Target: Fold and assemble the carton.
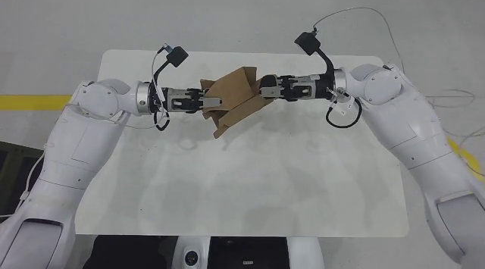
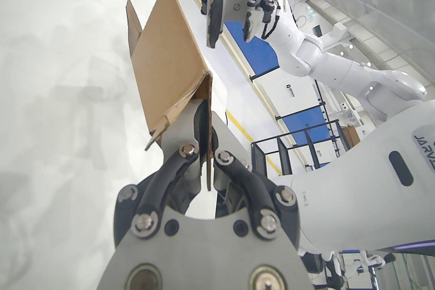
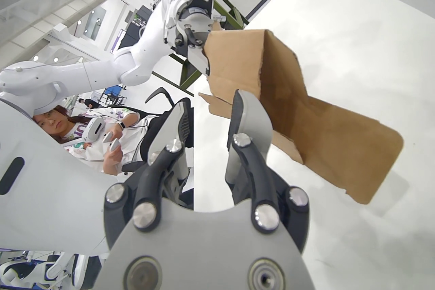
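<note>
Top view: left fingers (image 2: 181, 131) are clamping the carton (image 1: 233, 101) over the table (image 1: 303, 186), far middle.
Right fingers (image 3: 252, 121) are hanging apart just right of it; its long axis is slanting near-left to far-right.

Carton (image 1: 233, 99) between left gripper (image 1: 214, 103), right gripper (image 1: 262, 89) blocks passage.

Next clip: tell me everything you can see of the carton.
The carton is plain brown corrugated cardboard, partly opened. Its panels stand at angles along the creases, with loose flaps, one round-cornered, and a frayed edge. It seems lifted over the white table, tilted, between the arms. The left gripper is shut on a folded edge. The right gripper is open close by and seems not to touch it.
</note>
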Controlling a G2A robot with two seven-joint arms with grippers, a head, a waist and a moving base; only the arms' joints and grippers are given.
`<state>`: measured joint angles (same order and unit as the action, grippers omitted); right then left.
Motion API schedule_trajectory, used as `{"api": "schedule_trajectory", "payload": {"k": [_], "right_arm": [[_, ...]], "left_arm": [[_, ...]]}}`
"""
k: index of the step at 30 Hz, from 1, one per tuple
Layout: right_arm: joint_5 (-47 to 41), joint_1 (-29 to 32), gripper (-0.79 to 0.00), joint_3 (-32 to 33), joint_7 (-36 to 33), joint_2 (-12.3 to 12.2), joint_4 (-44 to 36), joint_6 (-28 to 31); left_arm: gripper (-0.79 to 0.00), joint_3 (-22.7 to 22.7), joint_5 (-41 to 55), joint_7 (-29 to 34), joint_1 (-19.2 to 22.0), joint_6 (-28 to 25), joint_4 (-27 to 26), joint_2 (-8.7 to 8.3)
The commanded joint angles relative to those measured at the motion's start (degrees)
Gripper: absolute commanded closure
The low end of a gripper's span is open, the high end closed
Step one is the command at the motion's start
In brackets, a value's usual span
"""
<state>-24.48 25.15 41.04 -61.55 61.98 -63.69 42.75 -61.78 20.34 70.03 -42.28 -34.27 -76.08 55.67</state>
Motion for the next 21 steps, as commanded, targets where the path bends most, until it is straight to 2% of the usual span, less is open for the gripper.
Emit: {"api": "schedule_trajectory", "payload": {"k": [1, 8, 21], "right_arm": [[0.07, -1.22, -0.234, -1.73, 0.76, -0.04, 0.98, 0.76], [-0.27, -4.78, -0.206, -7.5, 2.99, 0.78, 3.82, 2.98], [-3.02, -8.65, -0.219, -15.29, 5.79, 2.71, 7.13, 5.79]], "left_arm": [[0.0, 0.04, 1.16, 0.67, -0.18, 0.69, -0.43, -0.1], [0.0, 0.35, 1.76, 1.11, -0.35, 1.13, -1.59, -0.37], [0.0, 1.15, 2.11, 0.64, -0.4, 0.66, -2.26, -0.85]]}}
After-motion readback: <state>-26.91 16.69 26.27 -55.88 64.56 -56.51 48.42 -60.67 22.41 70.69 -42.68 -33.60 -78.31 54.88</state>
